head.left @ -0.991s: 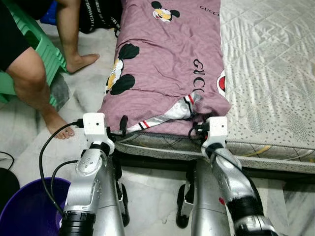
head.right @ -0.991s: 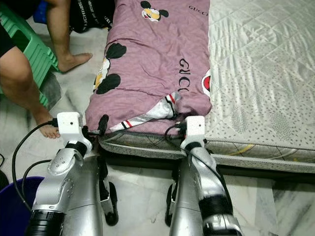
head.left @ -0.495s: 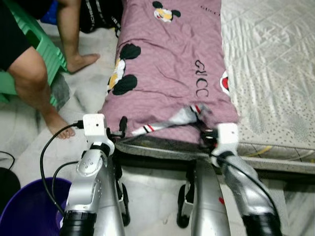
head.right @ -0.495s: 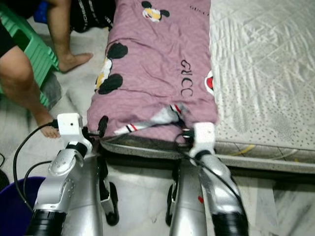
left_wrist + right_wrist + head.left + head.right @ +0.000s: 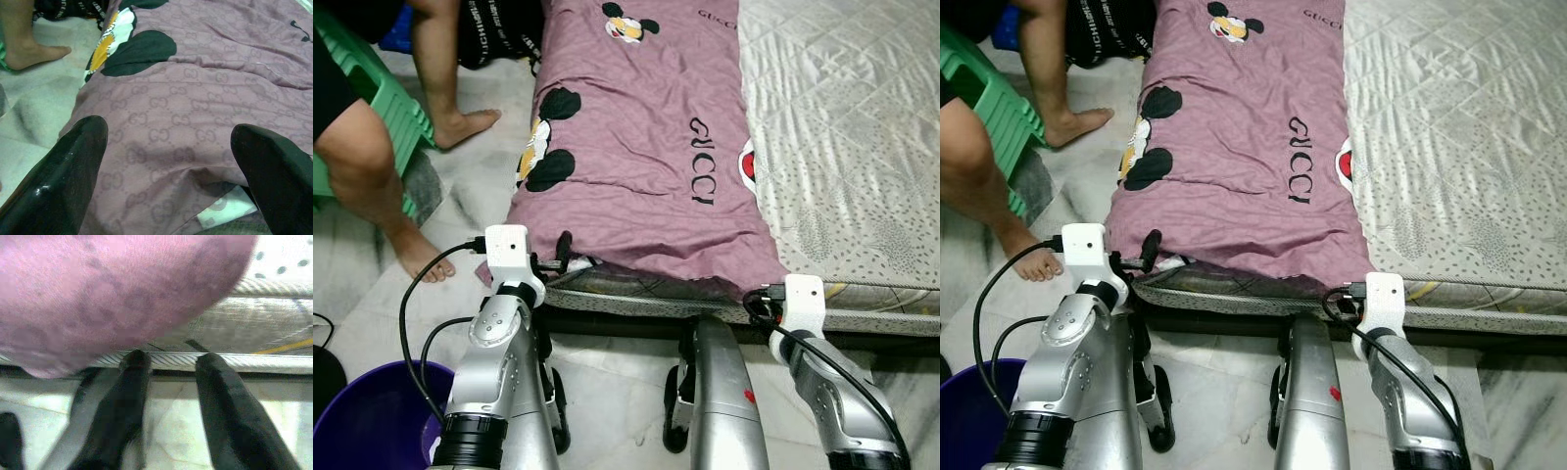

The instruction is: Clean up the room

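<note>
Left tool (image 5: 168,161) spread over purple blanket (image 5: 646,147), right tool (image 5: 168,382) at mattress edge (image 5: 274,360)

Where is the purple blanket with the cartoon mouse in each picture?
Left eye view: purple blanket lies along the mattress's left side, top middle.
Right eye view: same place, slightly further left.
Left wrist view: fills the background beyond the left gripper.
Right wrist view: upper part, above the right gripper.
Shared landmark: the mattress's near edge.

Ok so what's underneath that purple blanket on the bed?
The purple blanket lies on the mattress, whose grey piped edge shows just below its near hem. A bit of white cloth peeks out by the left gripper. Anything else under it is covered.
</note>
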Available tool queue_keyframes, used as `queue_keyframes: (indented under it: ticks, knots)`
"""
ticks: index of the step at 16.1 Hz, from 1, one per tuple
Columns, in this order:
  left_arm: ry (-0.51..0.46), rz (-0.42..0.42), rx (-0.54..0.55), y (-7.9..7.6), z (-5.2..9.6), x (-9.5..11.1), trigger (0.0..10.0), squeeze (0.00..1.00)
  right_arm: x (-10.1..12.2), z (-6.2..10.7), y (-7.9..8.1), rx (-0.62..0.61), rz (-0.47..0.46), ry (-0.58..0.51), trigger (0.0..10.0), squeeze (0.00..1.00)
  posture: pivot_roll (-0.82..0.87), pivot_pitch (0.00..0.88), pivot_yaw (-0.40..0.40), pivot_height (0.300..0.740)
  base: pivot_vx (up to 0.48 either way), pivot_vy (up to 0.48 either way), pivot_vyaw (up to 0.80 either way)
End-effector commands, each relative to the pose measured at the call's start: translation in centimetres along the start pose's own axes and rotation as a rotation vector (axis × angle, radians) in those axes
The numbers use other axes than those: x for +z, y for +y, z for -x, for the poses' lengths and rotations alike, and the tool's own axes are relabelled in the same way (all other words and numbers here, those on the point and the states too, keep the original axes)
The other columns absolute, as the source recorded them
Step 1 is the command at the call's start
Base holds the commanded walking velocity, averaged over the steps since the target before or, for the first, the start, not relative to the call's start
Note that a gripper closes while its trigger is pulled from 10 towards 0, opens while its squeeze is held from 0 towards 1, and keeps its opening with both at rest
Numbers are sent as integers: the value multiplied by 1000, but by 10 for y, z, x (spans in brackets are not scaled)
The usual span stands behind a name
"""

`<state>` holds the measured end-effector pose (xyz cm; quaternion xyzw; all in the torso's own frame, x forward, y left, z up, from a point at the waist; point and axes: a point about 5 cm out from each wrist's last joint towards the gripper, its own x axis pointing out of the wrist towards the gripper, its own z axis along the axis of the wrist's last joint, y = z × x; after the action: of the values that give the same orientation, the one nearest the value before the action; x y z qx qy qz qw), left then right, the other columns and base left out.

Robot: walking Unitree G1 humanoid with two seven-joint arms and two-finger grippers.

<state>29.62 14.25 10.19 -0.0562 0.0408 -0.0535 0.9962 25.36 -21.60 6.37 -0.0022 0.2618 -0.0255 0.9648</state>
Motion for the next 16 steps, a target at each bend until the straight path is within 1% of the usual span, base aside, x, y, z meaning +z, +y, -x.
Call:
queue_keyframes:
  ticks: [1,2,3,4,5,6,7,8,9,10,11,12,13,15,16]
  knots:
    - [28,-4,13,3,2,-8,10000,0,-4,5,-16,-96,50,19,10000,1000,-39,254,-27,554,0,0,0]
    - [29,-2,12,2,1,-8,10000,0,12,2,-36,-232,135,-59,10000,1000,-39,253,-25,554,0,0,0]
    - [29,-3,11,2,0,-8,10000,0,25,3,-40,-279,187,-123,10000,1000,-39,250,-23,554,0,0,0]
    - [29,-3,11,1,0,-8,10000,0,31,3,-41,-285,202,-146,10000,1000,-39,250,-23,554,0,0,0]
    - [25,-5,9,1,-1,-7,10000,0,59,3,-39,-316,215,-278,10000,1000,-37,246,-21,554,0,0,0]
    - [18,-4,10,1,-1,-5,10000,0,72,2,-31,-280,192,-347,10000,1000,-36,244,-21,554,0,0,0]
    - [9,-3,12,2,-2,-4,10000,0,85,1,-17,-198,164,-421,10000,1000,-35,243,-23,554,0,0,0]
    - [5,-1,13,1,-3,-3,10000,0,90,-2,-3,-116,139,-444,10000,1000,-33,241,-24,554,0,0,0]
    - [2,0,14,1,-3,-3,10000,0,88,-7,6,-70,141,-430,10000,1000,-32,240,-24,554,0,0,0]
    - [2,2,13,1,-2,-3,10000,0,83,-14,15,-27,137,-392,10000,1000,-33,239,-23,554,0,0,0]
    - [-1,5,8,-2,-3,-2,10000,0,66,-35,35,76,133,-257,10000,1000,-16,237,-21,554,0,0,0]
    - [-4,4,3,-3,-3,-2,10000,0,57,-44,45,128,99,-192,10000,1000,-7,236,-21,554,0,0,0]
    - [-6,3,3,-2,-3,0,10000,0,46,-51,51,157,135,-114,10000,1000,-7,236,-21,554,0,0,0]
    - [-9,-4,13,3,-2,0,10000,0,34,-54,57,227,54,-30,10000,1000,4,231,-24,554,0,0,0]
    - [-7,-5,22,5,-1,-1,10000,0,14,-55,49,214,-54,100,10000,1000,9,228,-29,554,0,0,0]
